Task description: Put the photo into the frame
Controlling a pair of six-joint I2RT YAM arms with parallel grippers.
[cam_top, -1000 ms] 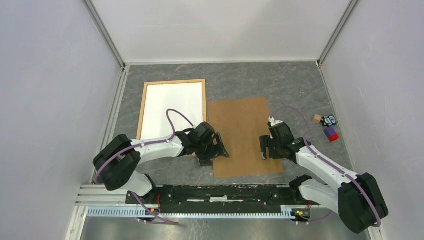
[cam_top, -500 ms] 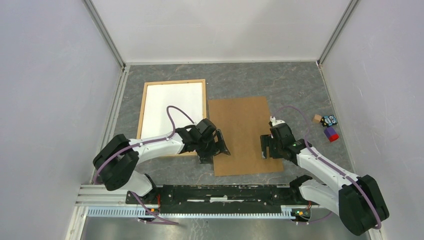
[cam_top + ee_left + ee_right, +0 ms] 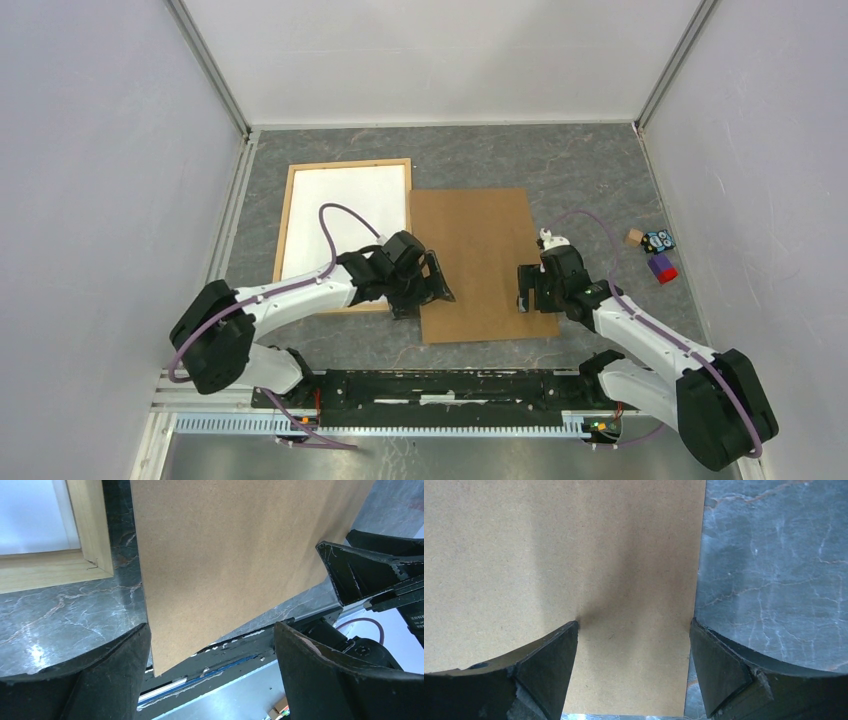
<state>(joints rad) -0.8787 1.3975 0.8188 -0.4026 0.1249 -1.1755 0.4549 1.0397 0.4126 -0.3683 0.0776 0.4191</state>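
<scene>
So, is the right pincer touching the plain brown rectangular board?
Touching. Right wrist view: the right pincer has a fingertip meeting its shadow on the brown board.

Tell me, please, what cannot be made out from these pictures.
- Photo: no print shows in any view; the frame shows only white inside.
- Under the brown board: hidden by the board itself, all views.
- Frame, left wrist view: all but one corner cut off by the edge.
</scene>
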